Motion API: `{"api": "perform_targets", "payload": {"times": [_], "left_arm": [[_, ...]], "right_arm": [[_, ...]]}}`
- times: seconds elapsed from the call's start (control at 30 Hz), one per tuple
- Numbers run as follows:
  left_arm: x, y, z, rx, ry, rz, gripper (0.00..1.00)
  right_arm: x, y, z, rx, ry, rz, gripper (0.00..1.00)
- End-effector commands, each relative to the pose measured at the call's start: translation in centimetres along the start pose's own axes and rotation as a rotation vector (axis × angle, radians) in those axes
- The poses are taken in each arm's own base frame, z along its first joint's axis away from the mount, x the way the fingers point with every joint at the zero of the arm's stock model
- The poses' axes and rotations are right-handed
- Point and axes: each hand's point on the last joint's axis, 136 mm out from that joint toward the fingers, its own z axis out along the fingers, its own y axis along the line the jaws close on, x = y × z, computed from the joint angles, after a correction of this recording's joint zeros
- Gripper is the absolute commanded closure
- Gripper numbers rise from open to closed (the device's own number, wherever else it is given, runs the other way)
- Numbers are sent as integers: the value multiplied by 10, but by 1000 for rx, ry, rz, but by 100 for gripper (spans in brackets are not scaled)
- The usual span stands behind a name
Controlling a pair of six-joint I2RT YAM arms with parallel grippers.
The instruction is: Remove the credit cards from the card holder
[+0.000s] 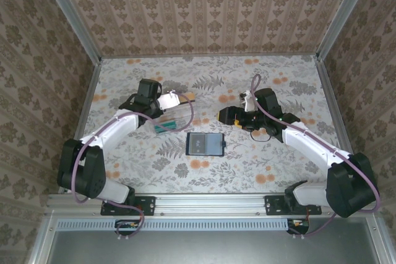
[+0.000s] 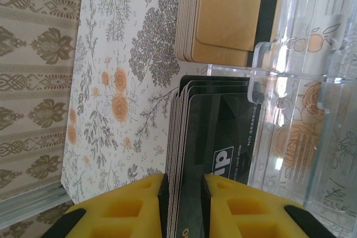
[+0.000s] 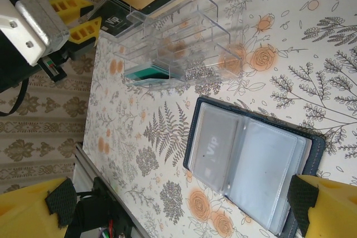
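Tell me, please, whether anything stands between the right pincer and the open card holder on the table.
Nothing visible does. The right pincer hangs open close to the card holder, which lies spread open with a card in a pocket. The clear tray sits apart from both.

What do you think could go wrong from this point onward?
The left gripper closely flanks the black cards in the clear tray; withdrawing could drag cards out or shift the tray. A card sits in a clear pocket of the open card holder; the open right gripper might pinch the sleeve instead.
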Motion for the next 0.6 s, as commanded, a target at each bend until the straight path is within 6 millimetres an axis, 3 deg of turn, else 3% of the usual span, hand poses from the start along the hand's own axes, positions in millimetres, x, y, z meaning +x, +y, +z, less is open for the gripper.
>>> {"api": "perform_targets", "payload": {"times": [0.0, 0.23, 0.57], "left_arm": [[7, 8, 6, -28, 31, -9, 76], [-3, 9, -2, 4, -13, -38, 71], [-19, 31, -44, -55, -99, -205, 64]], "right_arm": [[-7, 8, 0, -25, -9, -7, 0], [-5, 6, 1, -22, -5, -6, 0], [-2, 0, 7, -2, 10, -4, 0]]}}
